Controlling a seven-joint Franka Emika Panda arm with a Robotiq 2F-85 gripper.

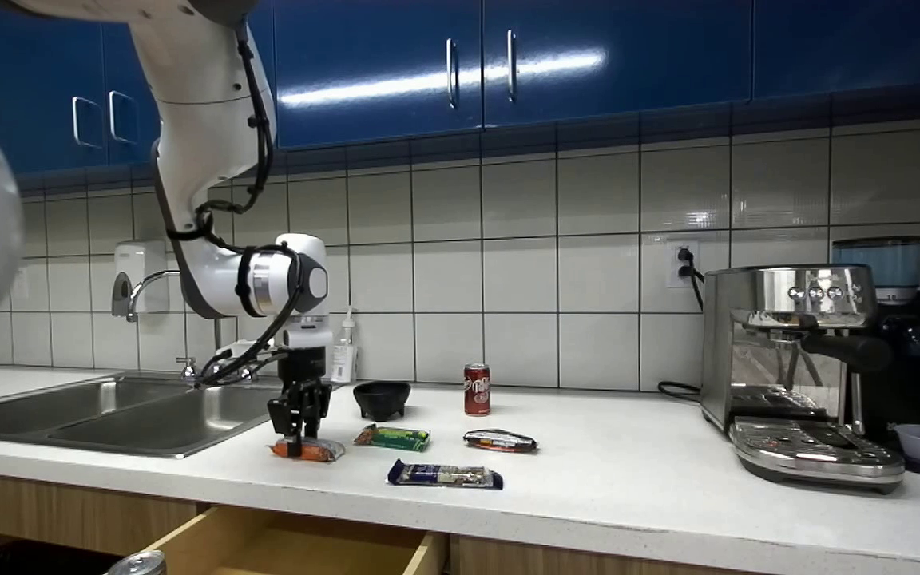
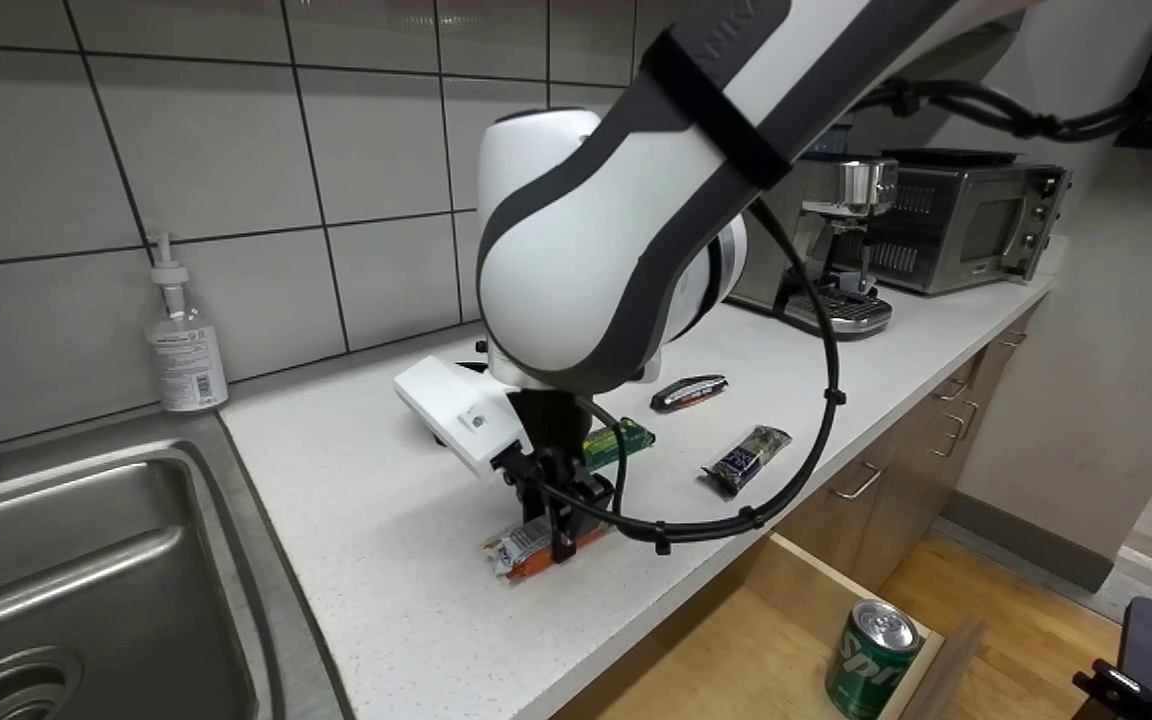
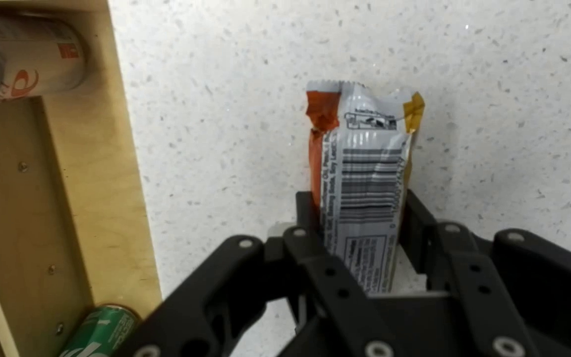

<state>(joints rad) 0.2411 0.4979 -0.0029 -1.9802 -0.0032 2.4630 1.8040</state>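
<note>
My gripper points down at the counter with a finger on each long side of an orange-wrapped bar. Both fingers press against the wrapper. The bar lies on the white counter with its barcode side up; its near end is hidden by the gripper. In both exterior views the gripper is around this bar near the sink. A green bar lies closest to it. A dark bar and a navy bar lie farther along the counter.
A black bowl and red soda can stand behind the bars. The sink is beside the gripper. A drawer is open below the counter edge, with a green can and another can. A coffee machine stands farther along.
</note>
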